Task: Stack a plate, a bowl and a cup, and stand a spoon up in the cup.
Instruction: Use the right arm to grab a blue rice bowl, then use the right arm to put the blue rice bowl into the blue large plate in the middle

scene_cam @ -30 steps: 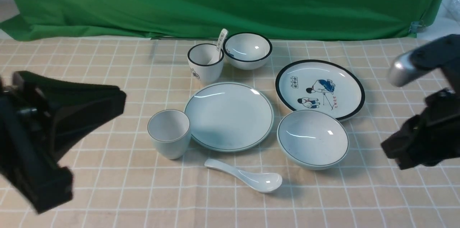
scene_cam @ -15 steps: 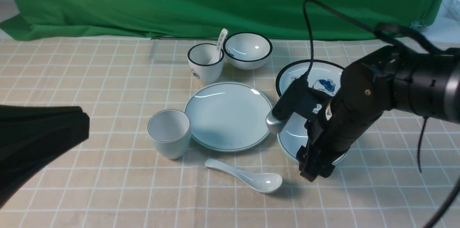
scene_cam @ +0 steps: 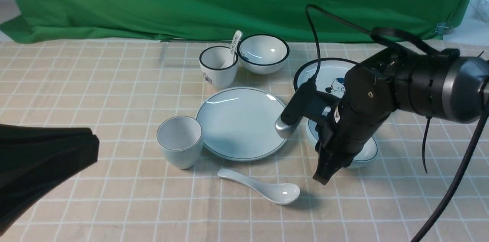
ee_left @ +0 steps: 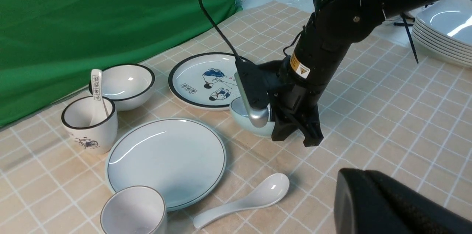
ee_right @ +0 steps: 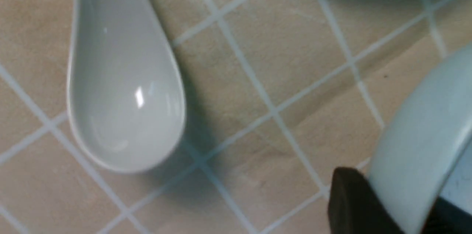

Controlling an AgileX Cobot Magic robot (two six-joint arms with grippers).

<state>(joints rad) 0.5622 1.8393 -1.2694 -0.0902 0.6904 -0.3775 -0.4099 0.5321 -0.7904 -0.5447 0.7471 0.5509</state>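
The pale blue-grey plate lies mid-table, with the handleless cup upright at its left front. The plain white spoon lies in front of the plate, bowl end to the right. My right gripper points down at the near rim of the plain pale bowl. In the right wrist view the bowl's wall sits between the two black fingers, gripped, with the spoon beside it. The arm hides most of the bowl. My left gripper hovers high at the front left, jaws together and empty.
At the back stand a black-rimmed cup holding a printed spoon and a small black-rimmed bowl. The cartoon plate lies right behind the plain pale bowl. A green backdrop closes off the back. A stack of plates sits off to the right.
My right arm swung in from the right and came down on the bowl's near rim. The bowl has since shifted back and right. My left gripper drifted slightly.
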